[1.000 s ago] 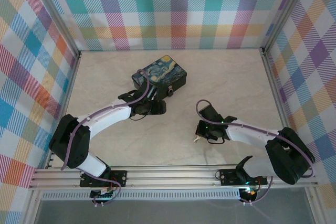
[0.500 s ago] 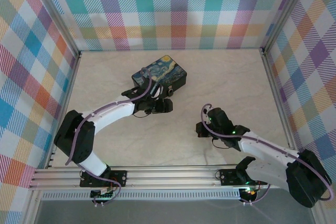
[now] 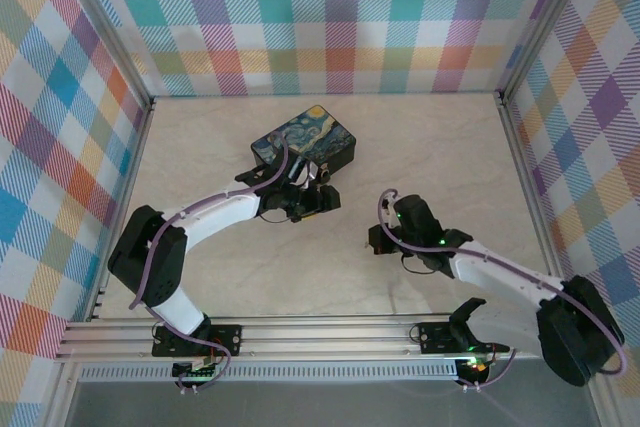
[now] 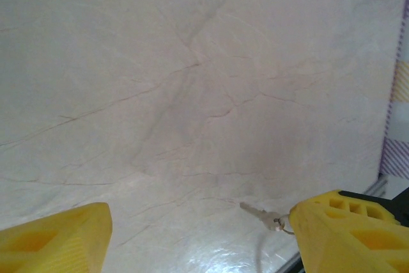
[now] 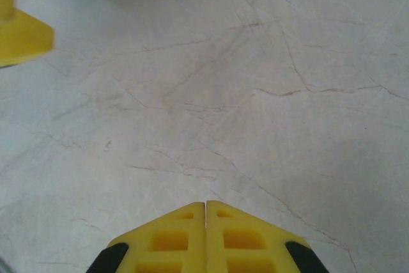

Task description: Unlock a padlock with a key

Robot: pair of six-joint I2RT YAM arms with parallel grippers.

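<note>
**Key** (image 4: pixel 253 209). Small, thin and silvery, with a toothed blade and a wire ring at the head. It is held up off the table (image 4: pixel 192 94) at the tips of the right gripper. In the left wrist view it sits just past the yellow fingertip (image 4: pixel 345 234) at lower right, and the right gripper grips it. Judged already taken up, but the unlocking itself has not begun.

**Padlock** (image 3: pixel 324 174). A tiny dark block whose pale shackle is barely legible from above. It sits at the near edge of the box, just beyond the left gripper. It is too small to tell whether the shackle is closed.

**Left gripper** (image 4: pixel 201 222). Released, with the fingers spread wide and nothing between them. The tips are yellow moulded plastic, wedge-shaped with recessed pockets. Its position by the padlock suggests it is meant to steady the lock body.

**Right gripper** (image 5: pixel 206 214). Clenched, with both yellow tips pressed together along one seam and the key held at their ends. It hangs over bare table, well apart from the box, and is the arm that holds the key.

**Box** (image 3: pixel 305 139). Black sides and a glossy lid painted in swirling blue and yellow, set askew on the table.

**Table.** Pale, marble-veined and smooth, with a slight sheen. A flat key on it would likely slide easily and be hard to pinch.

**Walls** (image 3: pixel 330 17). Pastel plaid.
</note>
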